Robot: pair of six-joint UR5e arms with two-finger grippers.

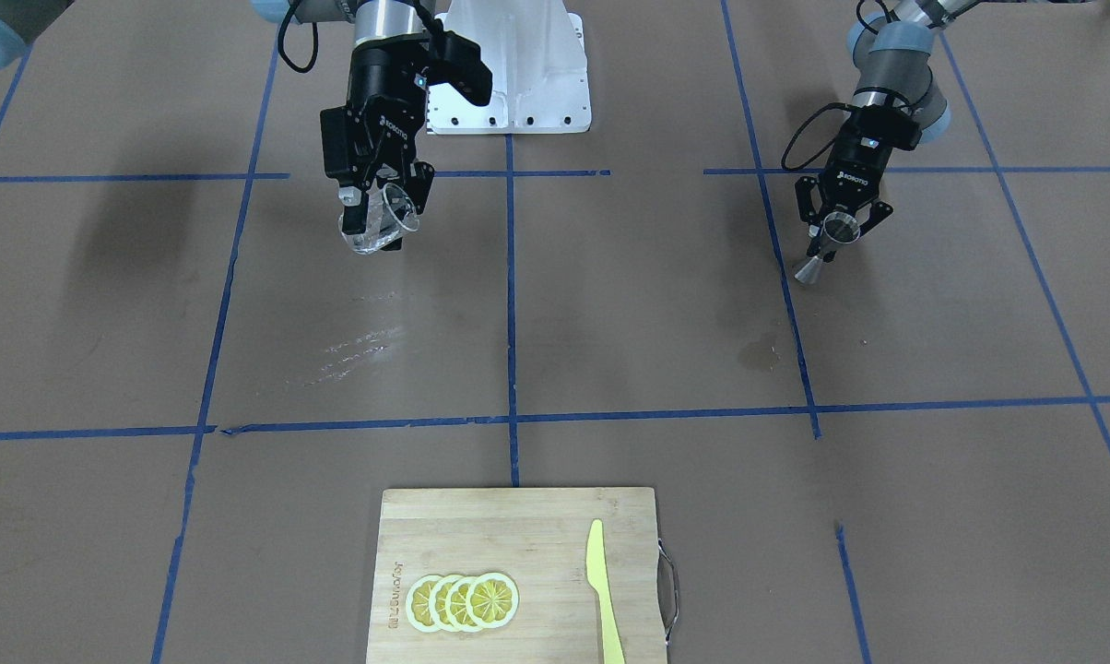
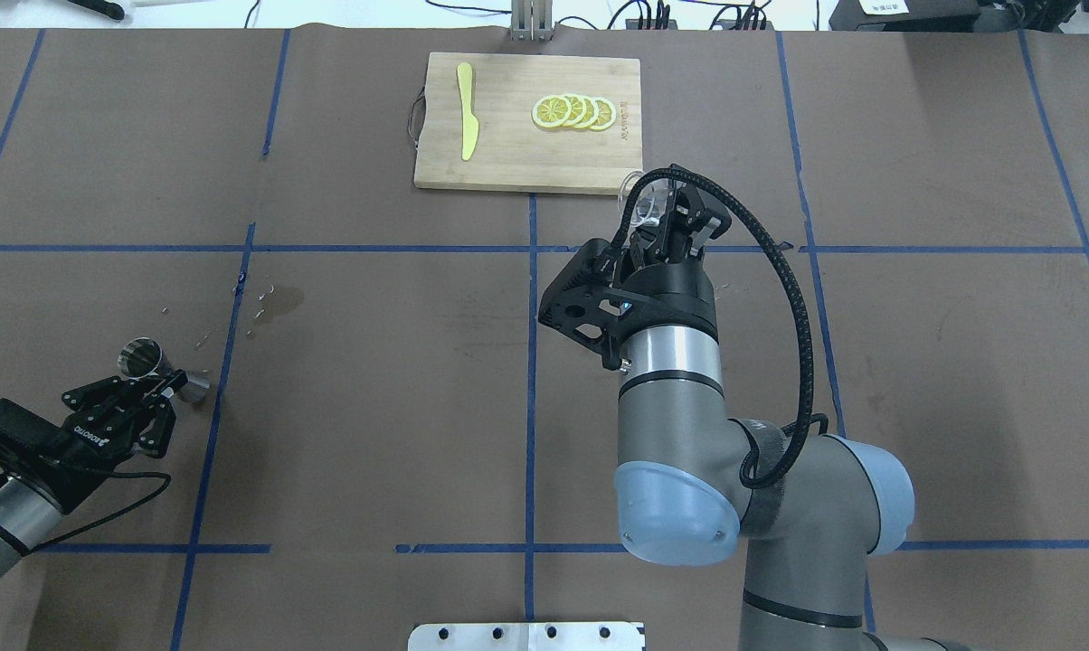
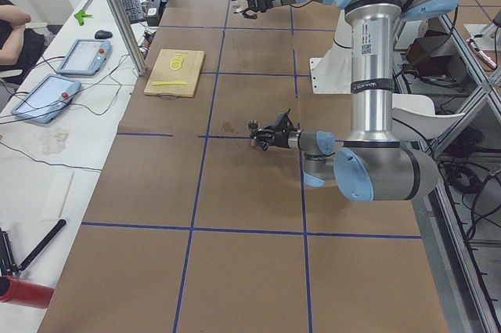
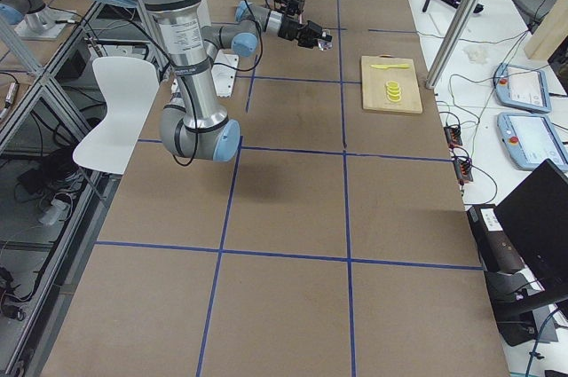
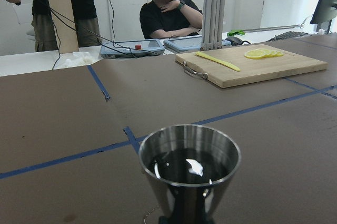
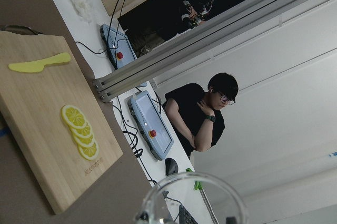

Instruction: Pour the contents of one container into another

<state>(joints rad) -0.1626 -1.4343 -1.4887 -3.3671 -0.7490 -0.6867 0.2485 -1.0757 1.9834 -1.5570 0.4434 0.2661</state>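
Right gripper: clamped on tilted, apparently empty tumbler. Left gripper: clamped on jigger holding dark liquid, well apart. Pour judged done; set-down remains.

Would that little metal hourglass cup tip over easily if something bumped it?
Probably tippy: the jigger has a narrow waist, a small base and liquid in its top cone. Its polished steel looks stiff and likely slippery, so the left tool gripping it helps.

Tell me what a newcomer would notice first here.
The right tool holds a clear tumbler tilted above the table, while far across it the left tool grips a steel jigger. On a wooden cutting board at the operators' edge lie lemon slices and a yellow knife.
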